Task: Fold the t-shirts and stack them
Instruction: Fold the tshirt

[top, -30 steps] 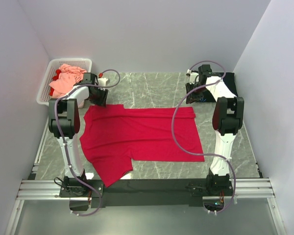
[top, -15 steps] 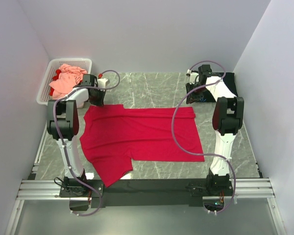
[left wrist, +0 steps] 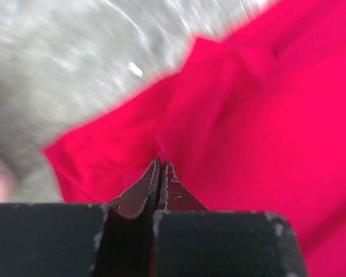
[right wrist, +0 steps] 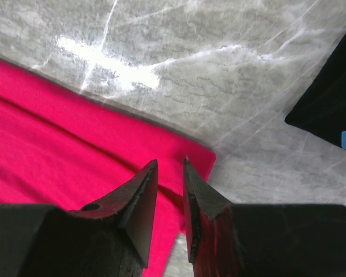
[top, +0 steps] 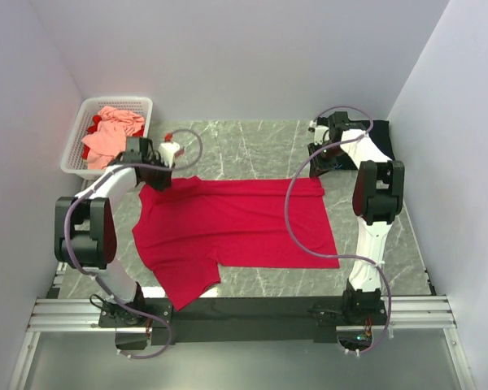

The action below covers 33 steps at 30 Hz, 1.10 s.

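Crimson-red t-shirt [top: 236,227] lies spread flat at mid-table [top: 252,146]; salmon-pink t-shirt [top: 114,130] sits in the basket [top: 122,101], black t-shirt [right wrist: 331,92] at far right. Left gripper [left wrist: 160,164] is clamped on a fold at its far-left shoulder (wrist view blurred). Right gripper [right wrist: 170,164] hangs over the far-right hem corner, fingers narrowly parted.

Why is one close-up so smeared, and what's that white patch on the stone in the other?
Left wrist view: the red shirt and the table are smeared, probably motion blur; only the black fingers look crisp. Right wrist view: sharp, and the white patch is likely lamp glare on the polished table. Top view: even light, soft shadows.
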Motion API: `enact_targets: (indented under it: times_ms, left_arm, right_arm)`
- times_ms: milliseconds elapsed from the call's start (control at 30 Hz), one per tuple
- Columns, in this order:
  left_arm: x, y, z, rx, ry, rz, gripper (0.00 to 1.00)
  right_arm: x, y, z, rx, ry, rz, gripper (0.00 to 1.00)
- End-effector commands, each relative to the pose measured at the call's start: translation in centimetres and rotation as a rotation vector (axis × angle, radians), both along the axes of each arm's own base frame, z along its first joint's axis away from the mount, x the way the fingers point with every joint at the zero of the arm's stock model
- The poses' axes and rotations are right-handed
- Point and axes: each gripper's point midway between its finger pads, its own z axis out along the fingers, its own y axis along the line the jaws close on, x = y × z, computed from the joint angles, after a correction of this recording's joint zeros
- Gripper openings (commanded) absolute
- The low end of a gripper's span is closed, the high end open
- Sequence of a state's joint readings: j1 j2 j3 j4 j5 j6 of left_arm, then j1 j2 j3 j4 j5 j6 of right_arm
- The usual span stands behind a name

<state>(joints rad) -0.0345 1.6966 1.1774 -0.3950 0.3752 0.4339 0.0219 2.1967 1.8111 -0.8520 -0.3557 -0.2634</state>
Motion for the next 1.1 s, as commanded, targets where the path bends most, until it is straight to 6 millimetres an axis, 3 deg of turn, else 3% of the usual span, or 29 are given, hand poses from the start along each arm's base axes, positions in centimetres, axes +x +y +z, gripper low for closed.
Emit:
enact_targets:
  times_ms: [0,67,167,267,333,367,467,533,700,867,1067]
  left_arm:
    - [-4.9,-0.9,-2.1,0.011,0.069,-0.178,0.01]
    - [-6.5,-0.9,-2.2,0.032,0.053,-0.241,0.01]
    - [-9.9,-0.7,-4.0,0.06,0.08,-0.309,0.01]
    - [-10.8,-0.3,-4.5,0.087,0.075,-0.342,0.03]
    - [-11.1,-0.4,-4.6,0.093,0.084,-0.361,0.18]
    - [-11.1,-0.4,-4.3,0.083,0.092,-0.361,0.38]
    - [-10.5,-1.2,-3.1,0.033,0.093,-0.362,0.66]
    - [-10.0,-1.7,-2.4,-0.002,0.09,-0.353,0.65]
    - [-6.0,-3.7,0.6,-0.136,0.035,-0.287,0.6]
    - [-3.0,-5.7,0.4,-0.262,0.11,-0.24,0.66]
    - [-3.3,-7.3,-1.4,-0.303,0.198,-0.279,0.64]
  right_arm:
    - [0.0,-0.4,2.3,-0.014,-0.053,0.013,0.31]
    - [-0.3,-0.5,2.2,-0.017,-0.048,0.014,0.31]
    - [-0.5,-0.6,2.1,-0.017,-0.045,0.018,0.31]
    - [-0.6,-0.5,1.9,-0.014,-0.037,0.023,0.31]
    - [-0.7,-0.5,1.8,-0.01,-0.029,0.027,0.31]
    - [-0.8,-0.3,1.8,-0.007,-0.027,0.029,0.31]
    - [-0.8,-0.3,1.8,0.001,-0.025,0.032,0.31]
    - [-0.9,0.0,1.9,0.008,-0.022,0.039,0.3]
    - [-0.3,0.7,1.6,0.021,-0.025,0.048,0.27]
    - [-0.1,1.8,0.7,0.035,0.001,0.063,0.27]
    - [-1.3,2.3,-1.3,0.036,0.071,0.085,0.31]
